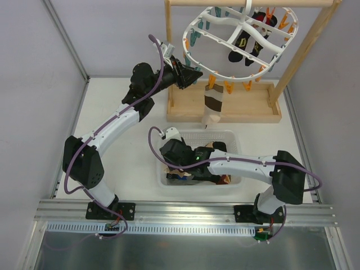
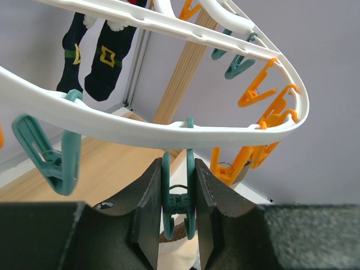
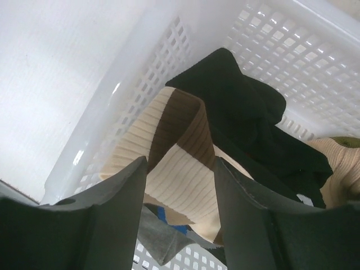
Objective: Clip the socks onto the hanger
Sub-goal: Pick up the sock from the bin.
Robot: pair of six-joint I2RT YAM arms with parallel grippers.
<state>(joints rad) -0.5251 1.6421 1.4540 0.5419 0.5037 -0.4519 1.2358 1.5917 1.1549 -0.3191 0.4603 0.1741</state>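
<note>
Hanger hangs from the wooden frame in the upper right of the top view, and one striped sock already dangles from its near rim. Basket sits below it at centre frame, holding the loose socks.

The coming move looks to turn on the basket. In the right wrist view a banded sock of cream, tan and dark brown lies directly under the right gripper. It fills the gap between the two spread fingers and touches neither as far as I can see. Its long axis runs roughly from the bottom of that frame up toward top centre, so the fingers straddle it across its width. A black sock lies against its right side. The right arm is far the nearer one, folded low with its wrist reaching into the basket from the right; a straight drop and squeeze should take the sock.

The left arm stretches up and across to the hanger's near-left rim. There the left gripper is clamped on a teal peg, one finger on each lever. Pale fabric shows just under the peg; whether the peg grips it I cannot tell.
</note>
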